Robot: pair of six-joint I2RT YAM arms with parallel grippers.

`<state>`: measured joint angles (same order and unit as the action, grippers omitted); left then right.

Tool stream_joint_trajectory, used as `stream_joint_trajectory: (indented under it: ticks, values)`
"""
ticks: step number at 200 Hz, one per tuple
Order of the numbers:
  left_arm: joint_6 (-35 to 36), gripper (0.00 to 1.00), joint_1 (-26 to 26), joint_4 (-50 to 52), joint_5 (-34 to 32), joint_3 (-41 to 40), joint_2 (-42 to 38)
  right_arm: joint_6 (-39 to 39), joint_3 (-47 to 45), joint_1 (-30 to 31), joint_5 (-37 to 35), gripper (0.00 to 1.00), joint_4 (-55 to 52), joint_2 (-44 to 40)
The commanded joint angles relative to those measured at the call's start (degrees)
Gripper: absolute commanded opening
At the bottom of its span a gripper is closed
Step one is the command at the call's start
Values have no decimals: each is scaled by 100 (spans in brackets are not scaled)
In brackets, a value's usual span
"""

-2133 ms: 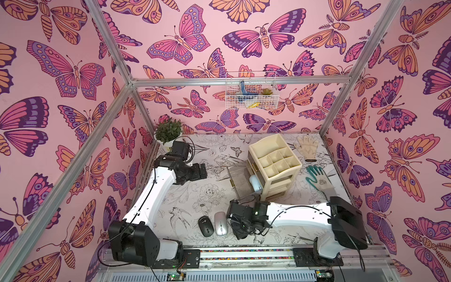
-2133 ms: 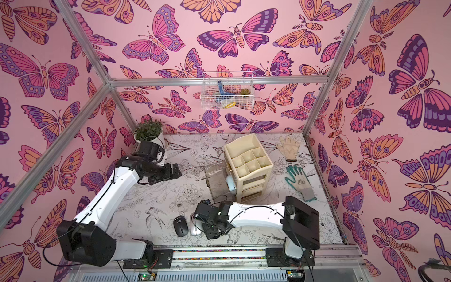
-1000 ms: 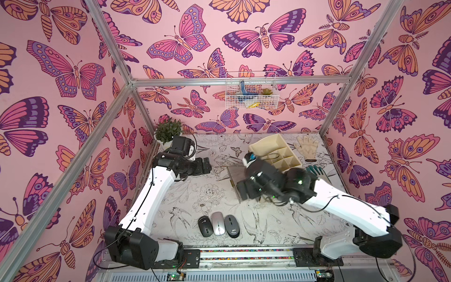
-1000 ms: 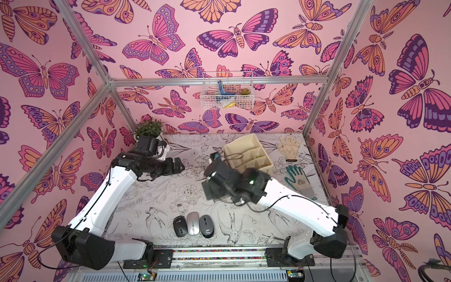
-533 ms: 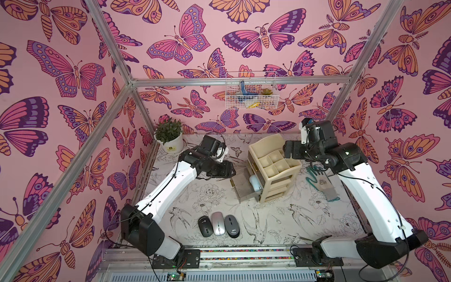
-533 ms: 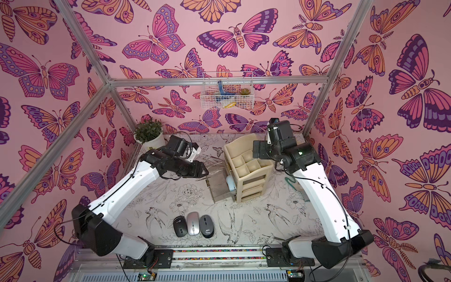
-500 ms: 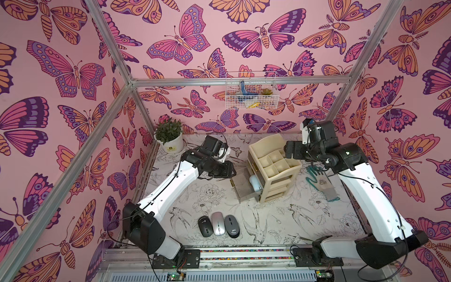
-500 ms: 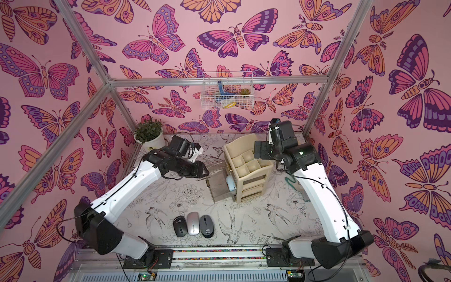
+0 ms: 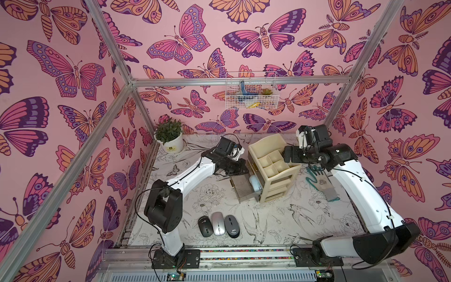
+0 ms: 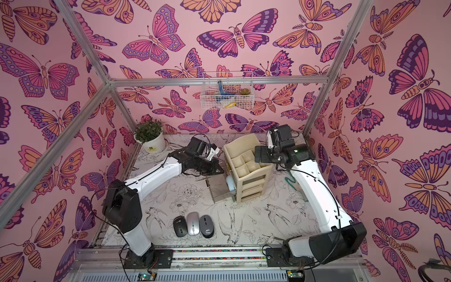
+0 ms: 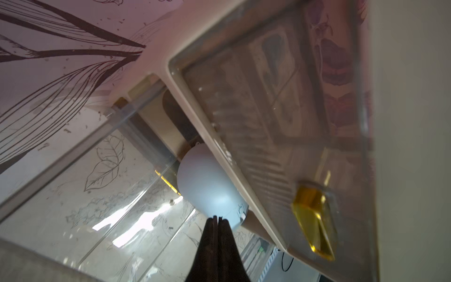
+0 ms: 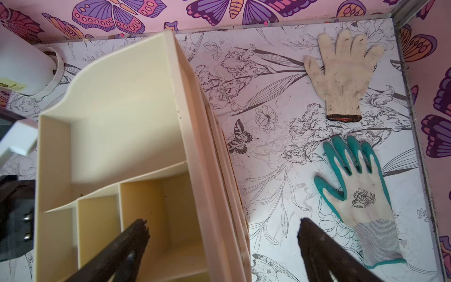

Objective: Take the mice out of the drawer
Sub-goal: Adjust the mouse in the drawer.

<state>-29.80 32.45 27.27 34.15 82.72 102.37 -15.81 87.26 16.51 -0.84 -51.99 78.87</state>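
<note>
Four mice show in all. Three lie side by side in a row on the table (image 9: 280, 219) near its front edge: a black mouse (image 9: 204, 226), a silver mouse (image 9: 218, 223) and a dark grey mouse (image 9: 231, 226), each just beside the next. The fourth, a pale blue mouse (image 11: 207, 188), lies in the one clear drawer (image 9: 241, 186) that is pulled out of the cream cabinet (image 9: 278, 180). It sits at the drawer's back end, partly tucked under the cabinet's front.

The left gripper (image 11: 217, 219) is closed, its two dark fingertips pressed together with nothing between them. The tips point at the near end of the pale blue mouse. Whether they touch it I cannot tell.

The right gripper (image 12: 223, 223) is spread wide and holds nothing. It hangs above the cabinet's open top, with one finger over a compartment and the other out past the cabinet's side.

A shut drawer with one amber handle (image 11: 314, 219) sits right above the blue mouse and overhangs it.

Two gloves lie flat on the table beside the cabinet, a white glove (image 12: 341, 73) and a teal glove (image 12: 356, 190). One plant pot (image 9: 170, 144) stands in the far corner. One wire basket (image 9: 251, 95) hangs on the back wall.
</note>
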Motion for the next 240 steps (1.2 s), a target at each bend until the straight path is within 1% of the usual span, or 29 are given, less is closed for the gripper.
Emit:
stream_joint_trajectory:
  ticks: [1,20,48,101,124,138,156,188,204,240]
  values:
    - [-500,0,38,-827,305,-163,157,61,-160,10,301,99,38,76]
    - [-895,0,36,-1396,424,-290,336,63,-250,10,330,99,70,67]
    - [-1245,0,34,-1760,531,-250,694,66,-352,10,411,99,110,34]
    - [-1655,0,98,-2042,736,-132,1113,103,-486,10,518,99,180,123]
    - [-1636,0,174,-2002,905,-140,1137,96,-500,10,559,99,213,181]
    - [-1342,0,174,-1430,1002,-39,1141,113,-495,10,529,99,225,203]
    - [-784,0,174,-489,894,34,1063,156,-476,1,458,99,224,237]
    - [5,0,175,516,1028,-130,821,176,-438,-41,471,99,229,343]
    - [429,0,175,1097,873,-189,649,184,-438,-52,463,99,238,366]
    - [1029,0,161,2167,129,-159,297,196,-470,-91,458,99,242,410]
